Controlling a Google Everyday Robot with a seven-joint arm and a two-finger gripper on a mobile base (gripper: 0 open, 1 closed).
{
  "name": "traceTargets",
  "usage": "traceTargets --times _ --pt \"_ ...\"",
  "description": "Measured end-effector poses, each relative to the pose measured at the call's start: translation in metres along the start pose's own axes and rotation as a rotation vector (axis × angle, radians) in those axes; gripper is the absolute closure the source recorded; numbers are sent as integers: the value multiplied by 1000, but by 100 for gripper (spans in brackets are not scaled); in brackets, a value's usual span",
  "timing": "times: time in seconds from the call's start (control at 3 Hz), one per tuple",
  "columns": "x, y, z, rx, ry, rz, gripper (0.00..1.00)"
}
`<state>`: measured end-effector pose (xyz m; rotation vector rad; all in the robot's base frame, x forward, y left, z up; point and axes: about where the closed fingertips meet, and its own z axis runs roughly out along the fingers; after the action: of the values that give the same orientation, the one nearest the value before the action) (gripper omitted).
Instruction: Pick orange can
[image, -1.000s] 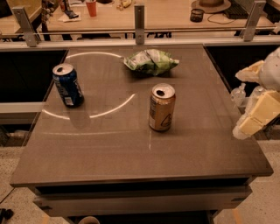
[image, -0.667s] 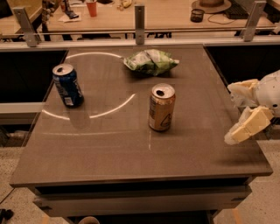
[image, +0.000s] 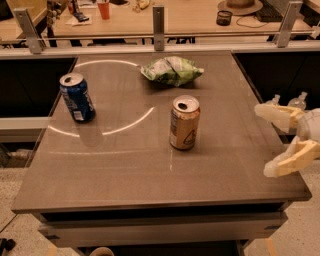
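Orange-tan and metallic, the orange can (image: 184, 122) stands upright near the middle of the grey-brown table (image: 125, 172), its silver top showing a dark mouth opening; what is inside cannot be told. A pale panel with a dark triangular mark faces the camera.

Well to the left of the orange can, and a little farther back, a blue can (image: 77, 97) also stands upright, its top showing a dark opening too. Behind the orange can, near but apart from it, lies a crumpled green chip bag (image: 172, 70) – whether it holds anything cannot be seen. Far behind, on a wooden counter beyond the rail, a red cup (image: 103, 9) stands.

To the right of the orange can, well apart from it and at the table's right edge, the gripper (image: 263, 141) reaches in from the frame's side. Its two cream fingers (image: 274, 114) are spread wide – one higher, one lower – pointing leftward toward the orange can with nothing between them. The claw is released and touches neither can.
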<state>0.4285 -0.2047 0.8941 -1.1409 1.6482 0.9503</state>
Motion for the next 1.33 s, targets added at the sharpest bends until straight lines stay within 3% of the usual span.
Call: traceTargets --times 0.33,0.67,1.0,1.33 --pt "-25 19 -1 -13 -122 26 0" --pt "-27 21 -1 -13 -131 28 0" --pt "-21 18 7 43 -120 1 0" --pt "-23 0 39 88 -126 -72 0"
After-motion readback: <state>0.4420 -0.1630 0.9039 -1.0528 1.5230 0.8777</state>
